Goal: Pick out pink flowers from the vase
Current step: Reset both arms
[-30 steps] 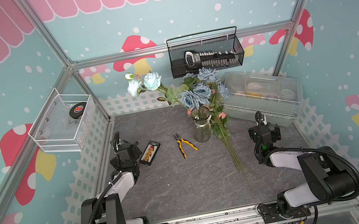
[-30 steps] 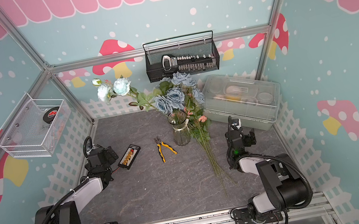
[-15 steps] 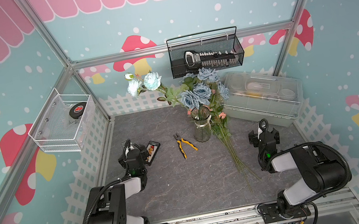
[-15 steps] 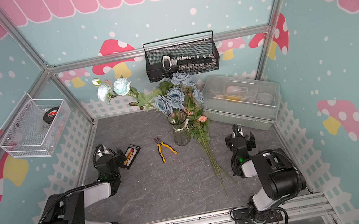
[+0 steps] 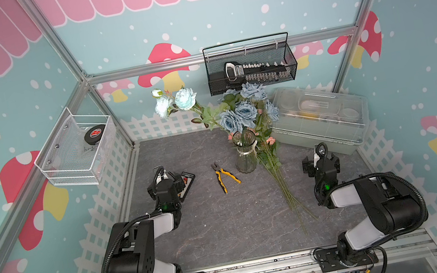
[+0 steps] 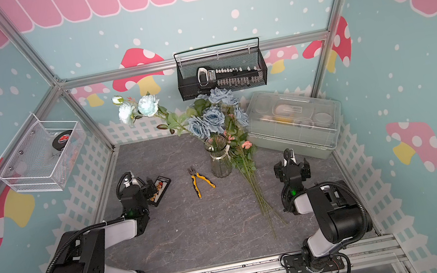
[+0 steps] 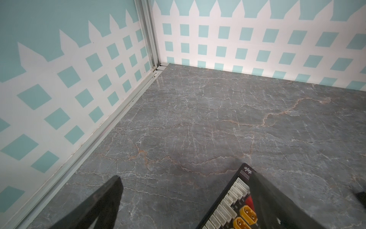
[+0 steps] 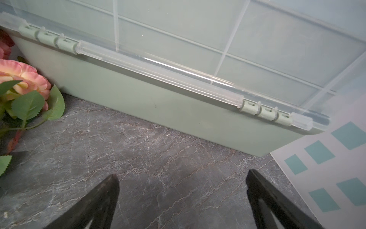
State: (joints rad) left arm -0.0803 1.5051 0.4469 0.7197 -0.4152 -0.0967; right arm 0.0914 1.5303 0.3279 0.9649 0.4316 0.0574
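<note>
Jaws of the left gripper (image 7: 184, 176) are spread wide and empty, one finger (image 7: 277, 202) seen over a black connector board (image 7: 227, 204), contact uncertain; those of the right gripper (image 8: 182, 174) are likewise spread wide and empty, near the plastic box (image 8: 138, 103). One vase (image 5: 246, 156) is counted, upright mid-table, with at least four blue roses (image 5: 246, 109) and two pale blooms (image 5: 185, 99) in it, and one pair of pliers (image 5: 225, 175) beside it. Pink flowers (image 5: 271, 140) are laid on the table (image 5: 212, 229) just right of the vase, two blooms (image 8: 25, 77) being made out in the right wrist view.
</note>
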